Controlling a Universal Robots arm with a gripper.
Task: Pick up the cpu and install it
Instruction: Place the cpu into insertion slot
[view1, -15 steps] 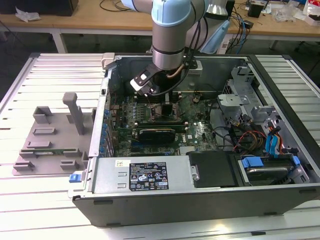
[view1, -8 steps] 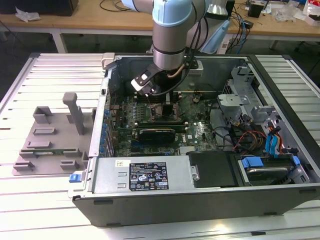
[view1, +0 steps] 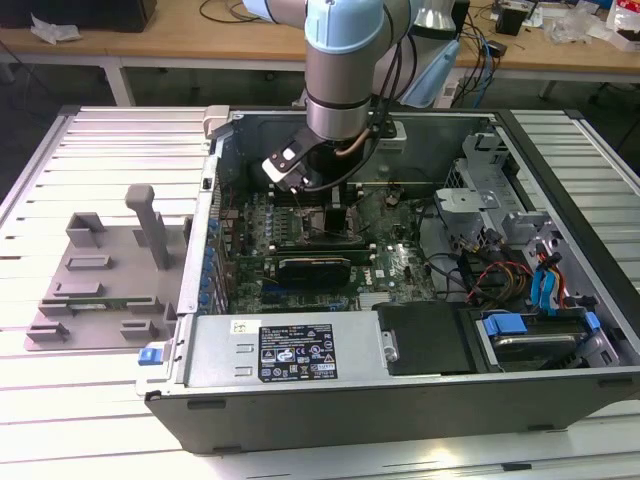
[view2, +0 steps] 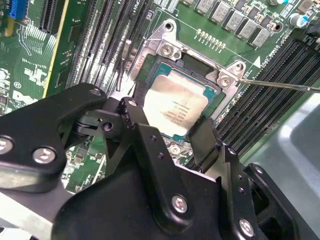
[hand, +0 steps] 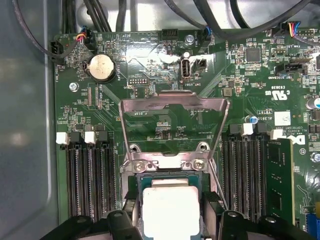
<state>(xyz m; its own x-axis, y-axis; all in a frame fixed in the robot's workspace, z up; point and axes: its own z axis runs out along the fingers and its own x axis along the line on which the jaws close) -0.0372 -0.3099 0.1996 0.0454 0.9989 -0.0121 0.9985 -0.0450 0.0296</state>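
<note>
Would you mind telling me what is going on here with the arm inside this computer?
A pale blue and grey robot arm is reaching down into an open grey metal computer case. Its black gripper straddles the cpu, a small flat square chip with a silvery metal top, which sits at the metal-framed socket on the green motherboard. The socket's silver hinged cover plate is flipped open. Whether the chip is fully seated or gripped cannot be told.

- A pale, slatted metal table (view1: 60, 420) fills the foreground.
- A wooden bench (view1: 200, 45) on white legs (view1: 120, 80) runs behind it.
- Cables (view1: 225, 10) and clutter lie on the bench.
</note>
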